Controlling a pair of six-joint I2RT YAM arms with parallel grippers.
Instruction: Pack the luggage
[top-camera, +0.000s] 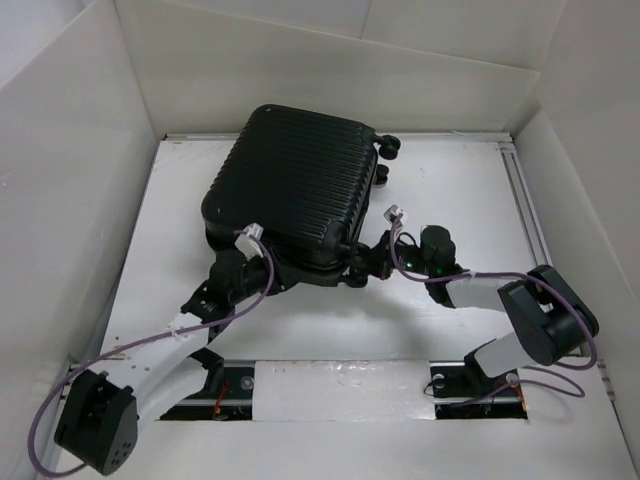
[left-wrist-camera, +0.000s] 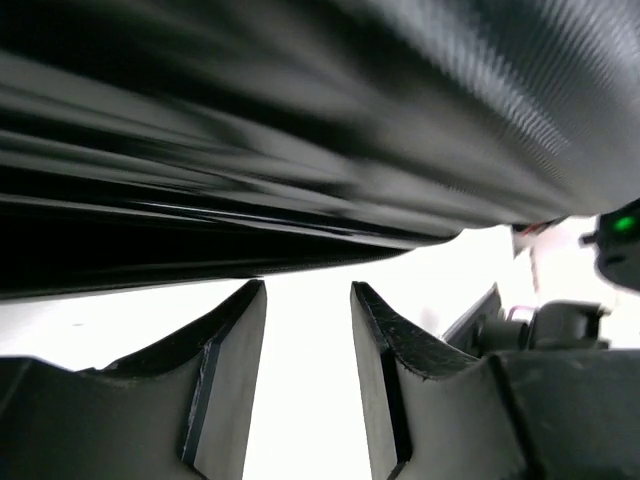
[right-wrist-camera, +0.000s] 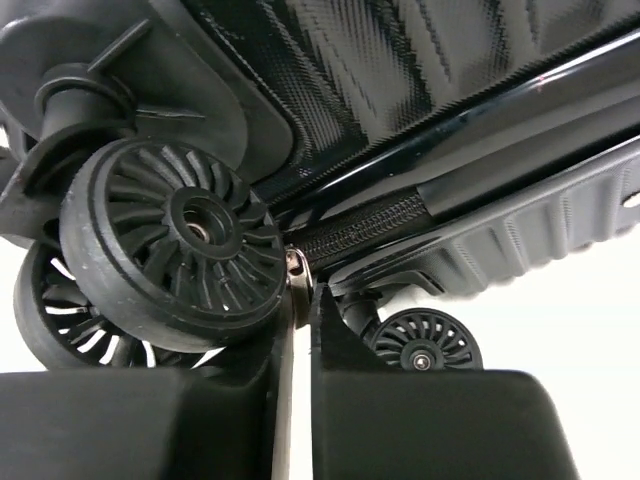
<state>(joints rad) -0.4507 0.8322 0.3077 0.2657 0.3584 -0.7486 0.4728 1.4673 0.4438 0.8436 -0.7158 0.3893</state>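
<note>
Luggage (top-camera: 290, 190): lying upper centre, top view.
Right gripper (right-wrist-camera: 300, 300): fingers pinching the zip pull (right-wrist-camera: 295, 265) beside the wheels (right-wrist-camera: 175, 240).
Left gripper (left-wrist-camera: 308, 290): fingers standing apart, empty, under the shell.
Advice: pulling along the zip track — slowly, left bracing.

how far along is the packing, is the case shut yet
Done: the suitcase lies with both shells folded together. In hand: the right gripper pinches the zipper pull beside the wheels; the left gripper is open at the near edge, holding nothing. Left: running the zipper round; how much is zipped I cannot tell.
</note>
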